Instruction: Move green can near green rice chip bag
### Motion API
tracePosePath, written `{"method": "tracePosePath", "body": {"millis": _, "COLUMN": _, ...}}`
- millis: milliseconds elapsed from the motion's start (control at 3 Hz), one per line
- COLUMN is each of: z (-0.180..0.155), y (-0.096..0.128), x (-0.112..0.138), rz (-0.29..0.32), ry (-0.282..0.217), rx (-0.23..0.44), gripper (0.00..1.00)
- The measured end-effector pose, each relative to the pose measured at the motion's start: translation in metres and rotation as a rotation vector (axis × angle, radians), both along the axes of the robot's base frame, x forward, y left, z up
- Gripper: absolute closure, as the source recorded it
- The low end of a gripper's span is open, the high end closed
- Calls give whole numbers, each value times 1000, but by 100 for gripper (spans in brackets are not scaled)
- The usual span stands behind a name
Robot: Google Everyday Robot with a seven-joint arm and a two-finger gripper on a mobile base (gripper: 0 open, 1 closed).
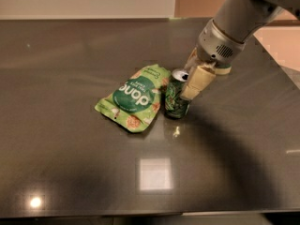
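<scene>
Right of centre, the gripper (186, 82) was opening around the green can (176, 104) just beside the green rice chip bag (132, 97); letting go was already under way.

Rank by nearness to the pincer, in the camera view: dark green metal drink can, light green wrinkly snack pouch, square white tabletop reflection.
The pincer sits centre-right.
1. Dark green drink can, right at its fingers.
2. Light green snack pouch, left of it.
3. Square white reflection, nearer the front edge.
</scene>
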State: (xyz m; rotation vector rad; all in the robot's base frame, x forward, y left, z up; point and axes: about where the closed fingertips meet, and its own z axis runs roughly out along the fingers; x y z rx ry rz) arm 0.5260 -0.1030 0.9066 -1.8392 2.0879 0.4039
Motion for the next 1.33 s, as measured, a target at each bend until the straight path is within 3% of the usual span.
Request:
{"method": "tracePosePath", "body": {"millis": 667, "z": 0, "y": 3, "x": 2, "rz": 1, "ry": -8, "rx": 4, "gripper": 12}}
{"method": "tracePosePath", "body": {"millis": 1000, "z": 0, "y": 5, "x": 3, "rz": 1, "ry": -11, "rx": 5, "gripper": 0}}
{"method": "tracePosePath", "body": {"millis": 1333, "z": 0, "y": 5, "x": 3, "rz": 1, "ry": -12, "rx": 5, "gripper": 0}}
